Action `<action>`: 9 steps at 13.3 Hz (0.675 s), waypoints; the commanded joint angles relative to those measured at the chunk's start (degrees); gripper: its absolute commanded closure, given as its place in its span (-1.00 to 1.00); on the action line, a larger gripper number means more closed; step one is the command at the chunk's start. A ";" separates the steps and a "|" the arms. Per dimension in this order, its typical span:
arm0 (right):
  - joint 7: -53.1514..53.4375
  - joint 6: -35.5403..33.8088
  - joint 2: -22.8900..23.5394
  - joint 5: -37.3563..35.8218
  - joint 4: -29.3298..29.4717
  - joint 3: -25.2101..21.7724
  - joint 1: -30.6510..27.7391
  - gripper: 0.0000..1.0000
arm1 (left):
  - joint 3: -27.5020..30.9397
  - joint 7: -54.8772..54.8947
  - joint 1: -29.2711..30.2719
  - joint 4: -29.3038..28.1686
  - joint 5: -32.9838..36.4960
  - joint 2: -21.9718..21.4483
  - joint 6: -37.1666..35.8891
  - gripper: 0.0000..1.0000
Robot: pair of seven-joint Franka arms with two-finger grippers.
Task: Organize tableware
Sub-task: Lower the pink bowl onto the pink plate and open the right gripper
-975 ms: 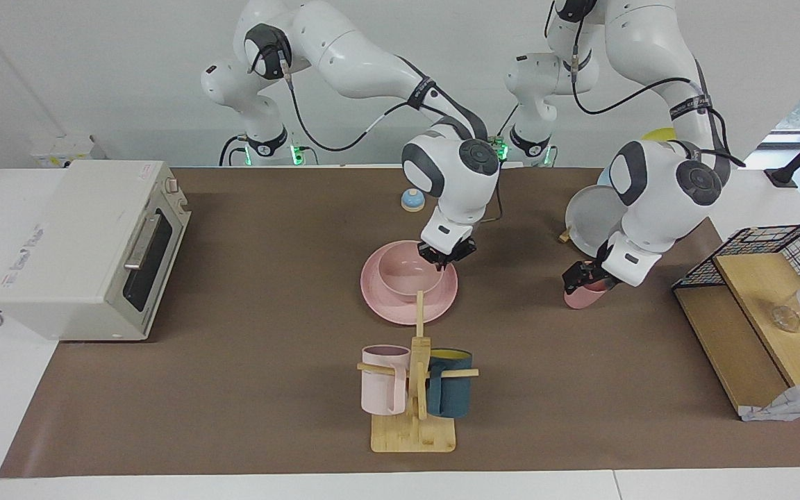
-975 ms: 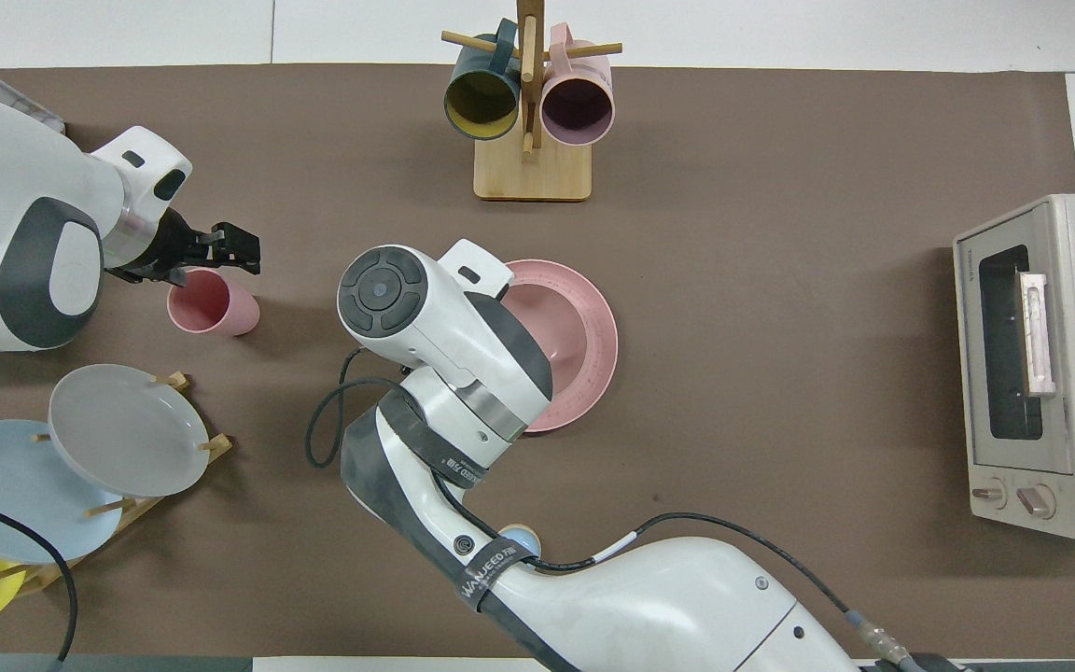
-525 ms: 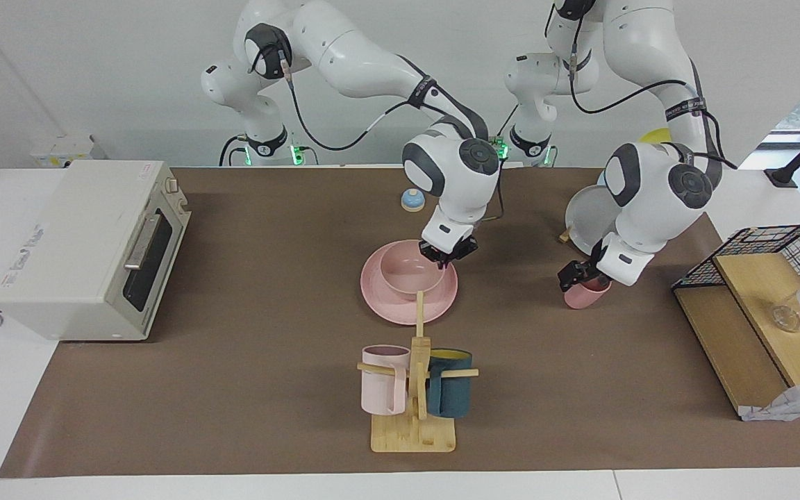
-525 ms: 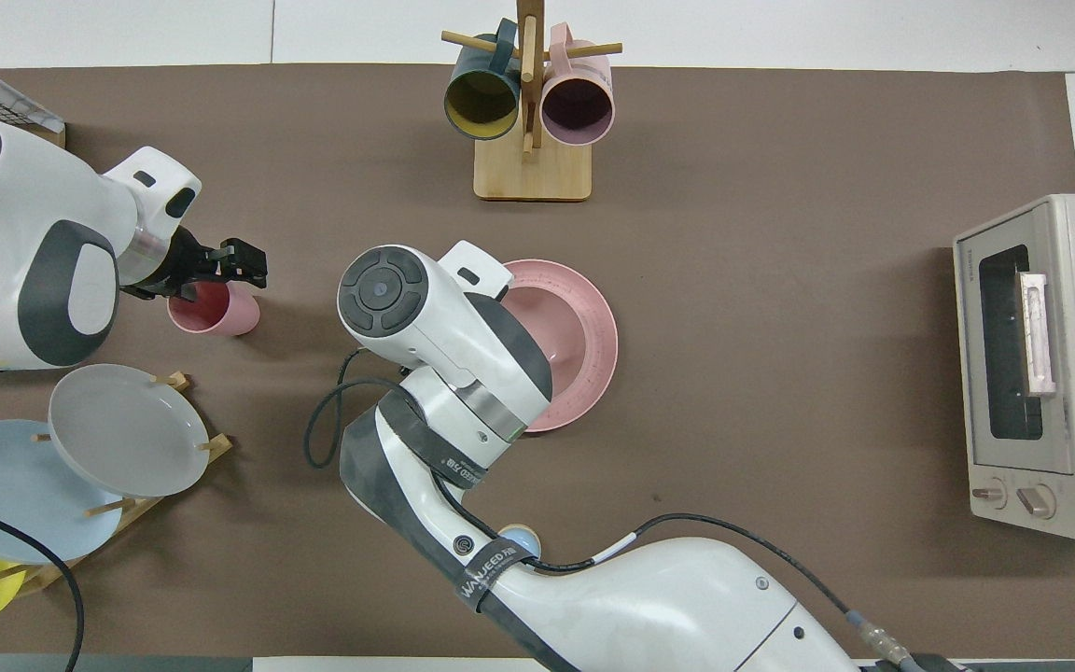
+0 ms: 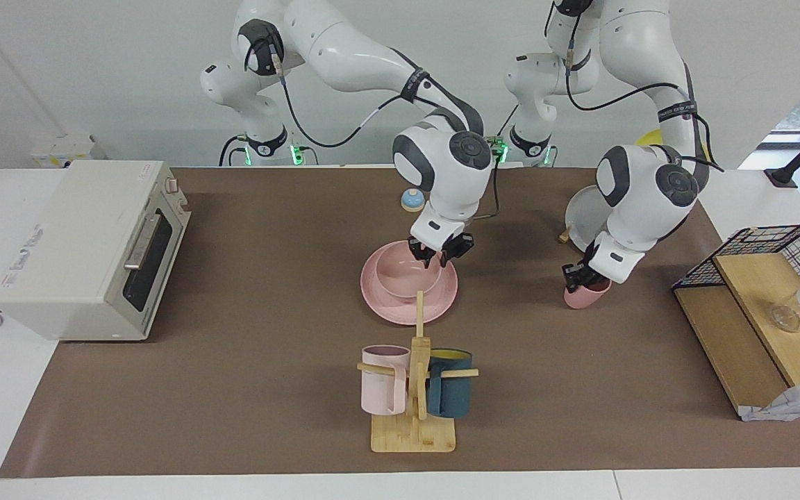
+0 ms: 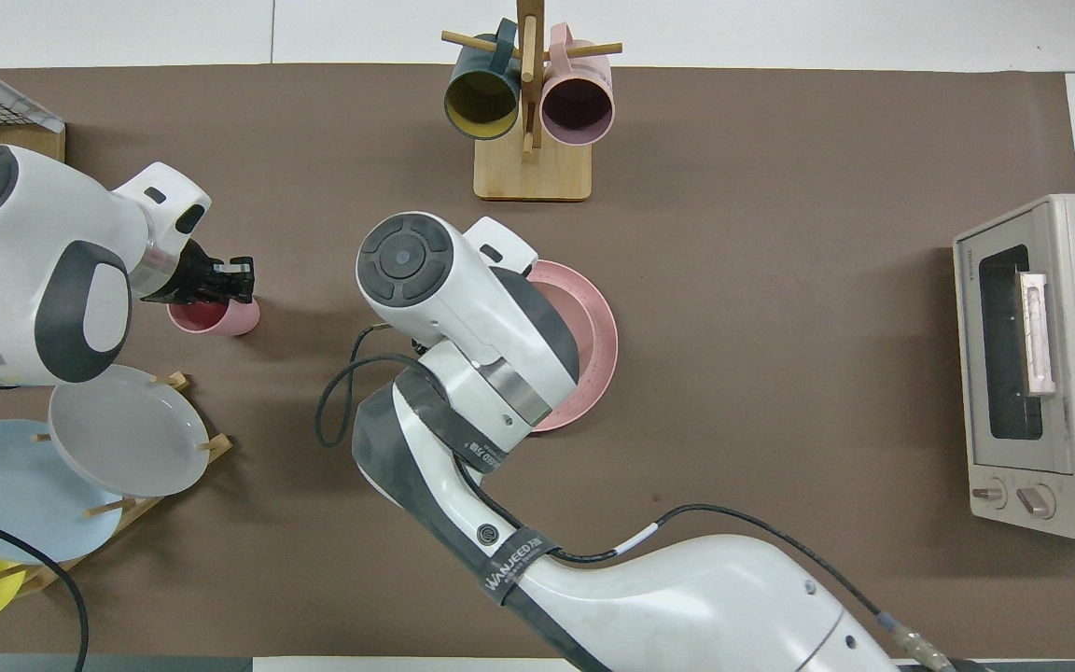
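Note:
The pink bowl [image 5: 407, 274] sits in the pink plate [image 5: 386, 302] at the table's middle. My right gripper [image 5: 439, 255] is open just above the bowl's rim on the side nearer the robots, apart from it. In the overhead view the right arm covers the bowl and most of the plate [image 6: 601, 345]. The pink cup [image 5: 589, 295] stands upright on the mat toward the left arm's end and also shows in the overhead view [image 6: 220, 319]. My left gripper [image 5: 578, 278] is closing, low at the cup's rim; it also shows in the overhead view [image 6: 220, 280].
A wooden mug tree [image 5: 414, 389] with a pale pink and a teal mug stands farther from the robots than the plate. A toaster oven [image 5: 87, 243] is at the right arm's end. A plate rack [image 6: 127, 429] and a wire basket shelf [image 5: 768, 292] are at the left arm's end.
My right gripper has opened and risen off the bowl's rim, leaving the bowl in the plate. My left gripper has come down to the cup's rim.

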 commanded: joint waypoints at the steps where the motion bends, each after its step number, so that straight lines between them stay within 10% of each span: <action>1: -0.14 -2.58 -6.97 0.89 -1.19 0.58 -5.81 0.20 | 0.24 1.24 -0.24 -1.26 -0.35 -1.48 -0.21 1.00; 9: -8.65 -14.36 -16.92 1.95 -2.42 0.05 -16.88 -0.06 | -0.38 -15.41 -10.32 20.25 -1.05 -1.57 -23.58 1.00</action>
